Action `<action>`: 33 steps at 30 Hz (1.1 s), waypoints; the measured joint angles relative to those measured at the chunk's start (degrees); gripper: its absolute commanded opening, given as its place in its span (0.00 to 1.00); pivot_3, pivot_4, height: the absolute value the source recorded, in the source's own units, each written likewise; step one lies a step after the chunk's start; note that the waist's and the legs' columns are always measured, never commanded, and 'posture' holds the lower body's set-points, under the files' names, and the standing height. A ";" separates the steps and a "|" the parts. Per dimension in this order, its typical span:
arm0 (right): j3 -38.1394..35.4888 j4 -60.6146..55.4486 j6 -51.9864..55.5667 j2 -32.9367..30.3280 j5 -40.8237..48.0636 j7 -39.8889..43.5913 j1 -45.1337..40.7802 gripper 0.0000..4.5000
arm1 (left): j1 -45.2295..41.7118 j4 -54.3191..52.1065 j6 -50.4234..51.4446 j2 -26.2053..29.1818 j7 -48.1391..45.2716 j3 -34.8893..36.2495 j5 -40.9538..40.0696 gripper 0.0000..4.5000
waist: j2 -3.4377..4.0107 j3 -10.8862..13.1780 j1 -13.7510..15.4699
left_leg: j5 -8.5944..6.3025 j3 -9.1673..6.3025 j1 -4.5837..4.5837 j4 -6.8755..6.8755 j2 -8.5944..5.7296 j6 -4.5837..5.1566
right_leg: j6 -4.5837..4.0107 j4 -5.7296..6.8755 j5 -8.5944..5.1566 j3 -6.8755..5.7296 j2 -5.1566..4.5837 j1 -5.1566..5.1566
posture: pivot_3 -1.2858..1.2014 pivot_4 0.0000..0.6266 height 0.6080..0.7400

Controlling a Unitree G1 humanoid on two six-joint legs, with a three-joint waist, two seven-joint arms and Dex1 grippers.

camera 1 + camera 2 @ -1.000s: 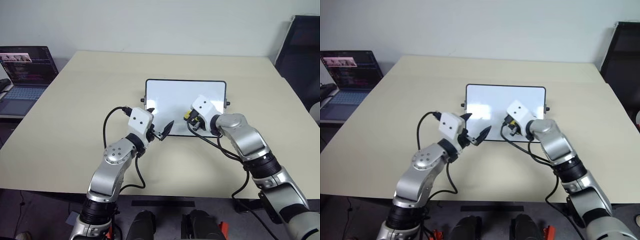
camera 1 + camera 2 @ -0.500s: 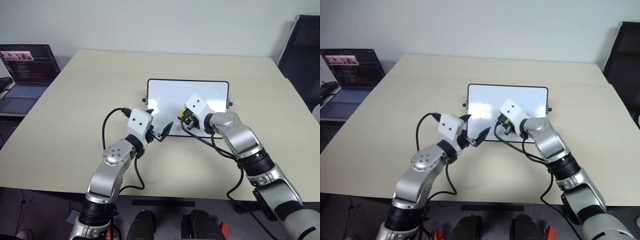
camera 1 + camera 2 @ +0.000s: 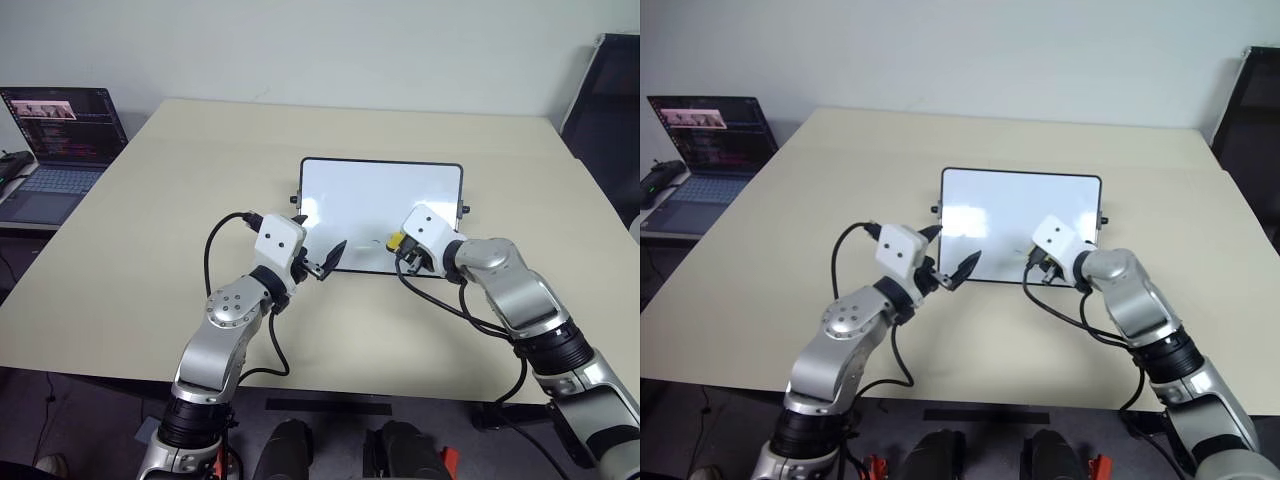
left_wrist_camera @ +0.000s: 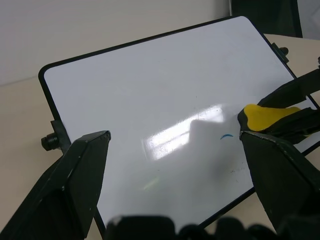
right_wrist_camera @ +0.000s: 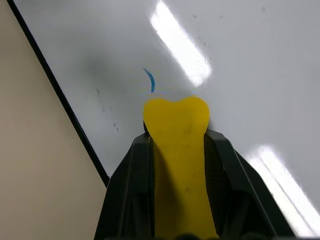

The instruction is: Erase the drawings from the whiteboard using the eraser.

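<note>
A: What sits on the beige surface point(image 3: 150, 200)?
B: The whiteboard point(image 3: 360, 195), lying flat near the middle, with a laptop point(image 3: 55, 140) well off to the left.
A: And the claws?
B: The left claw point(image 3: 322, 258) hangs released over the board's near left edge. The right claw point(image 3: 398, 243) is clenched on the yellow eraser point(image 5: 177, 145), pressed to the board.
A: Any drawings?
B: One short blue stroke point(image 5: 150, 80), just beyond the eraser's tip.

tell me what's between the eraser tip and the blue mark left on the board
Only bare white board, seen in the right wrist view: the eraser in the right pincer sits just short of the mark.
</note>
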 measured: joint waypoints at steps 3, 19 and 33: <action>-0.67 -0.60 0.48 -0.12 0.00 0.00 0.67 0.22 | 0.00 0.03 0.00 0.00 -0.05 0.00 0.00 1.00 | 0.00 0.00 0.01 | 0.00 -0.01 0.00 0.00 0.00 0.00 | 0.07 0.00 -0.04 0.00 0.00 0.00 | 0.52 0.24 1.00; 1.37 5.11 1.91 10.94 -0.58 -3.58 -5.70 0.22 | 0.44 0.96 -0.93 0.13 -0.64 -0.29 -0.02 1.00 | 0.00 0.01 -1.14 | 0.01 0.18 0.14 -0.05 0.16 -0.01 | 0.04 0.03 0.01 0.16 0.08 -0.04 | 0.52 0.24 1.00; 5.41 9.54 -8.39 9.27 -4.50 -3.42 -6.70 0.22 | 0.79 0.54 -0.93 0.16 0.06 -0.30 0.01 1.00 | 0.00 0.01 -0.58 | 0.01 0.15 0.07 -0.06 0.14 -0.01 | -0.08 0.00 0.08 0.12 0.06 -0.08 | 0.52 0.24 1.00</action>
